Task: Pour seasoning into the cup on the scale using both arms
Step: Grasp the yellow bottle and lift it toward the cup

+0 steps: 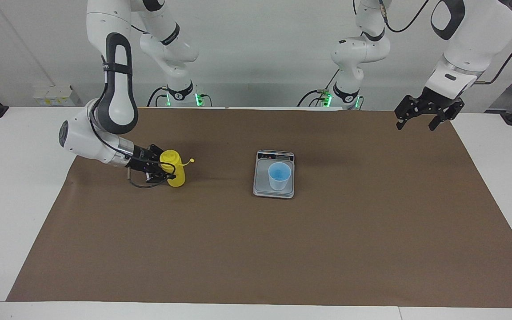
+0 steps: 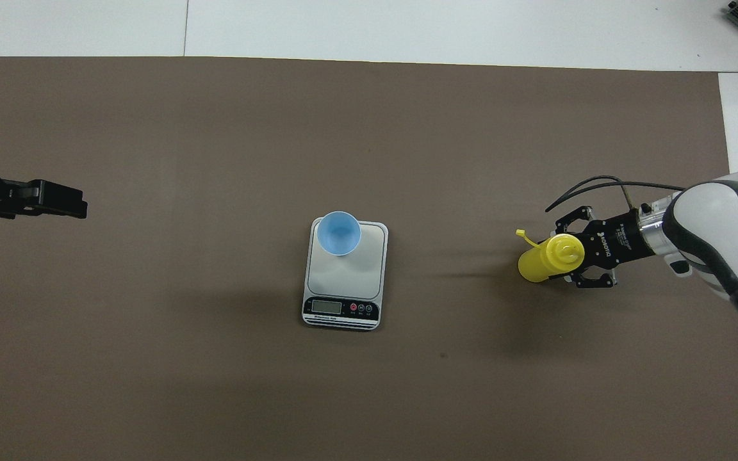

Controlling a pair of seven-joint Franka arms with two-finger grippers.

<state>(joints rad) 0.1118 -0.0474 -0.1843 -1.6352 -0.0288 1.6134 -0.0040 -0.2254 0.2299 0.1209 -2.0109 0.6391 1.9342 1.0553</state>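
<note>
The yellow seasoning bottle [image 1: 177, 177] stands upright on the brown mat toward the right arm's end of the table, its small tethered cap hanging open beside the nozzle. My right gripper [image 1: 167, 172] reaches in low from the side with a finger on each side of the bottle's body, closing on it; it also shows in the overhead view [image 2: 571, 255] with the bottle [image 2: 535, 266]. The light blue cup [image 1: 279, 176] [image 2: 338, 232] stands on the silver scale [image 1: 261, 189] [image 2: 369, 259] at mid-table. My left gripper [image 1: 417, 122] [image 2: 61, 200] waits open and empty in the air over the mat's edge.
The brown mat [image 1: 256, 249] covers most of the white table. The scale's display strip [image 2: 327, 307] faces the robots. White table edge strips show at both ends of the mat.
</note>
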